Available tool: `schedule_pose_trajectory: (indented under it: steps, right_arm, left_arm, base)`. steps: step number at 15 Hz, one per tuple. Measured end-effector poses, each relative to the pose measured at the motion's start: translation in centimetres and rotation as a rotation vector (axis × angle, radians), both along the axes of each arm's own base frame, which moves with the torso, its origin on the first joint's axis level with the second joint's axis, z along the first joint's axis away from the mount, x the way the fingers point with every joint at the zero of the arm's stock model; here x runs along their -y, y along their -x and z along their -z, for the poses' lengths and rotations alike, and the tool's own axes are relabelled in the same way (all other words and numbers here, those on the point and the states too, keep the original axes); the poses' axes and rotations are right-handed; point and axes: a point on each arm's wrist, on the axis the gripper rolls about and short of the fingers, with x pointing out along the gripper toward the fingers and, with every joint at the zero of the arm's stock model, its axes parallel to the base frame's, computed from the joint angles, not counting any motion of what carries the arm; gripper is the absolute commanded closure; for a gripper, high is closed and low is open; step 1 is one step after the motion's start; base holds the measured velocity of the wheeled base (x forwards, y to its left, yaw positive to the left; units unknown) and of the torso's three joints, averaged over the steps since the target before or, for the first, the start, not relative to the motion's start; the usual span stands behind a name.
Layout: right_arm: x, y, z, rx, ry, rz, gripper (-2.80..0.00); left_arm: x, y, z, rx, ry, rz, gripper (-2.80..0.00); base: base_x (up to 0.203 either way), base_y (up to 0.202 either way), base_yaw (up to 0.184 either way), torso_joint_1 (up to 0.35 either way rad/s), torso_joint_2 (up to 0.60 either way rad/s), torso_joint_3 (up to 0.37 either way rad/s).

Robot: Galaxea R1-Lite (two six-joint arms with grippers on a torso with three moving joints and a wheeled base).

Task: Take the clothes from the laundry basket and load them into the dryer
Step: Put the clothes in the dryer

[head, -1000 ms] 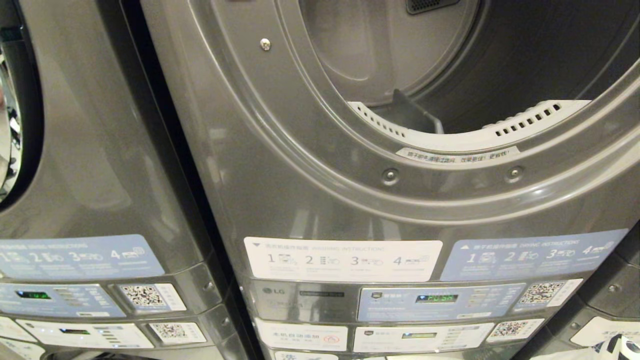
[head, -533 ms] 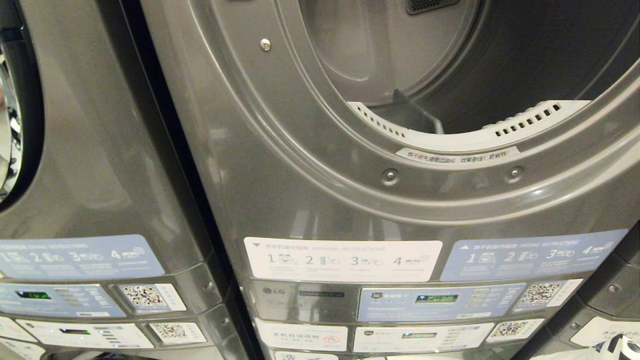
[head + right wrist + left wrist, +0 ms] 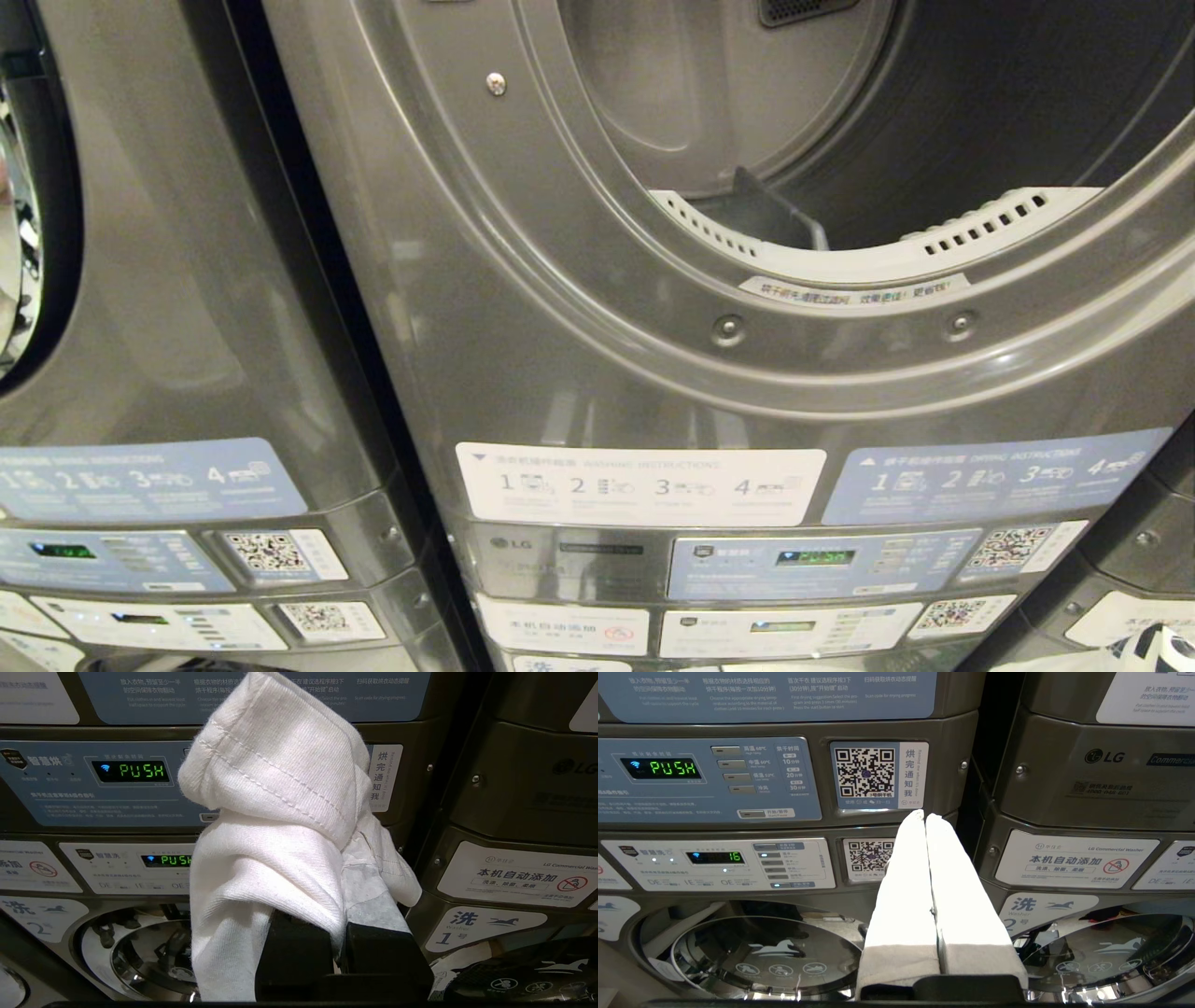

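Grey LG dryer (image 3: 523, 308) filling the head view, door open, drum (image 3: 934, 121) bare and dark inside, white perforated lint guard (image 3: 878, 252) curving along the lower lip of the opening. A second grey machine (image 3: 187, 280) alongside on the left. Below the opening, a white "WASHING INSTRUCTION" sticker (image 3: 640, 484) numbered 1 to 4, and beside it a blue "DRYING INSTRUCTIONS" sticker (image 3: 994, 474), also numbered 1 to 4. Neither arm visible from the head camera.

Right gripper (image 3: 343, 933) clamped on a white ribbed garment (image 3: 275, 812), cloth bunched up over the fingertips and draped down one side, covering most of the fingers. Just beyond the cloth, a blue control panel (image 3: 103, 784) with a green readout "PUSH"; lower, a second readout starting "PUSH", partly hidden by the garment. Further off to the side, a white label (image 3: 518, 872) reading "LG Commercial Washer" and a tab marked "1".

Left gripper (image 3: 924, 816) empty, its two white-sleeved fingers (image 3: 901, 891) pressed together, tips pointing at a QR-code sticker (image 3: 878, 775) on the neighbouring machine's panel. Nearby, green display (image 3: 675, 768) reading "PUSH"; beneath it a smaller display (image 3: 715, 857) showing "16". Off to the side, "LG" logo (image 3: 1104, 756) and another "LG Commercial Washer" label (image 3: 1076, 861).
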Motion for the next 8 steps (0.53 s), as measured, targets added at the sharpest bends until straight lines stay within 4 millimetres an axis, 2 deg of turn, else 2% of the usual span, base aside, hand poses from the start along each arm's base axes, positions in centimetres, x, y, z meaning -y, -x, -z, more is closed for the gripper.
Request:
schedule_pose_trajectory:
  steps: [4,8]
  right_arm:
    - [0.00,0.00,0.00,0.000,-0.001,0.000,0.00]
    - [0.00,0.00,0.00,0.001,0.000,0.000,0.00]
  left_arm:
    - [0.00,0.00,0.00,0.000,0.000,0.000,0.00]
    - [0.00,0.00,0.00,0.000,0.000,0.000,0.00]
  base:
    - [0.130,0.000,0.000,0.015,0.00,-0.003]
    - [0.000,0.000,0.000,0.000,0.00,0.000]
